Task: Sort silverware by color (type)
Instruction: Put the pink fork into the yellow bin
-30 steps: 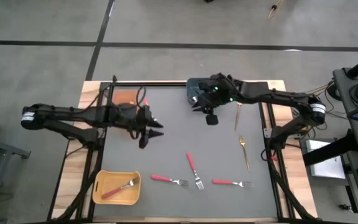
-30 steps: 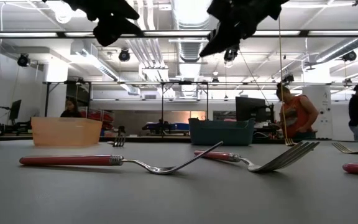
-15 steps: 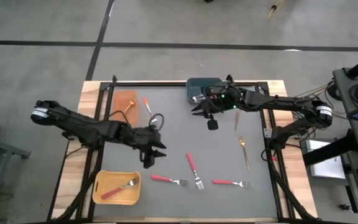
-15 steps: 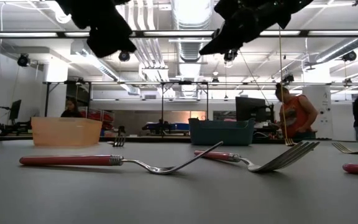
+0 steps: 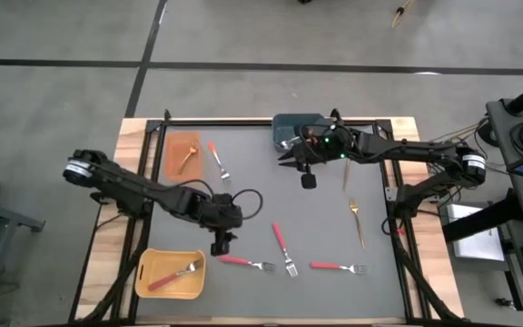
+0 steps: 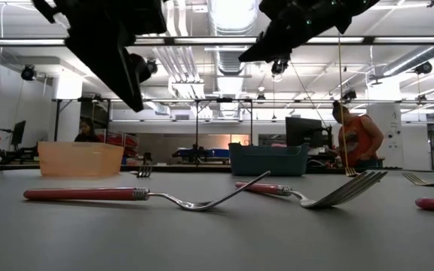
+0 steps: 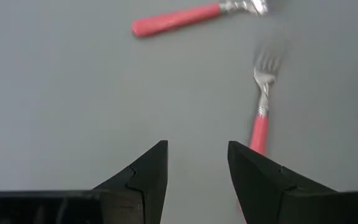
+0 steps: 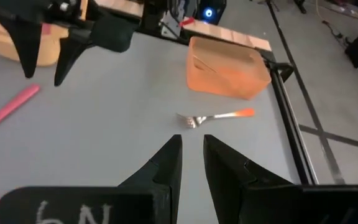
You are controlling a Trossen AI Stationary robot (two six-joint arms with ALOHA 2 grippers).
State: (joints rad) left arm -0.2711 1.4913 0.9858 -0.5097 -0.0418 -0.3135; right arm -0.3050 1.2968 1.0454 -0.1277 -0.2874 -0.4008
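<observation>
The grey table (image 5: 334, 300) fills the centre of the high view, framed by pale wood. The left arm reaches in from the left edge toward the lower middle; the right arm comes in from the right edge along the upper part.

Three bins come next in size. A blue-grey bin (image 5: 289, 124) sits at the table's top centre, an orange bin (image 5: 178, 145) at upper left with one fork inside, and a yellow bin (image 5: 152, 269) at lower left holding a red-handled fork (image 5: 172, 274).

The left gripper (image 5: 220, 245) hangs over the lower middle of the table, just above the handle end of a red-handled fork (image 5: 247, 263). Its fingers (image 7: 143, 174) are spread apart and empty, bare table showing between them in the left wrist view.

The right gripper (image 5: 308, 179) hovers below the blue-grey bin. Its fingers (image 8: 169, 163) stand close together with a narrow gap, gripping nothing.

The loose forks are smallest. Two more red-handled ones lie along the lower middle: one slanted (image 5: 283, 246), one level toward lower right (image 5: 340, 267). An orange-handled fork (image 5: 217, 158) lies just right of the orange bin. Two thin gold forks (image 5: 358, 221) lie on the right, one above the other.
</observation>
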